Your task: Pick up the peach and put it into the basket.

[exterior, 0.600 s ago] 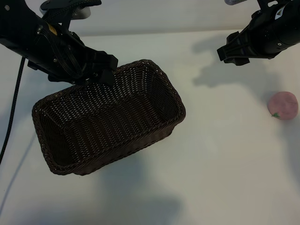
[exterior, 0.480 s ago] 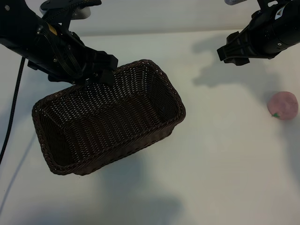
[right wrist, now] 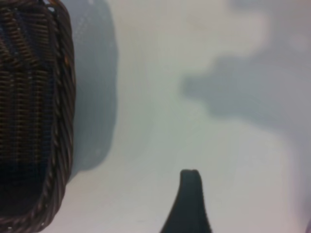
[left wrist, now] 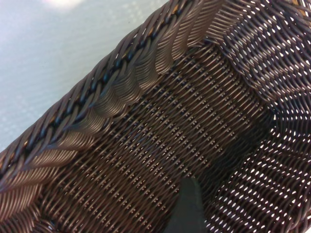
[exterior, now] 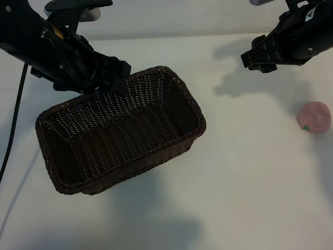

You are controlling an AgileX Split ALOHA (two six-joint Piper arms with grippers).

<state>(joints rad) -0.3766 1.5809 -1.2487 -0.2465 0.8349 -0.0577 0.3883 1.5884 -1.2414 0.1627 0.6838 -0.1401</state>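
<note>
**Peach alone at the table's edge, both arms up**

While both arms hang above the white table (exterior: pixel 244 177), the outside camera shows the small pale-pink round peach (exterior: pixel 314 116) lying by itself far right, well apart from the large dark-brown woven wicker basket (exterior: pixel 119 133) at centre-left. The left gripper (exterior: pixel 112 78) sits over the basket's far rim; the right gripper (exterior: pixel 256 58) hovers top right, clear of the peach.

Through the left wrist camera, the weave (left wrist: pixel 160 121) fills the view and one dark fingertip (left wrist: pixel 187 206) shows; jaws spread, nothing held.

Through the right wrist camera, one fingertip (right wrist: pixel 189 201) hangs over bare table, the basket's corner (right wrist: pixel 34 111) alongside; jaws spread, empty.
</note>
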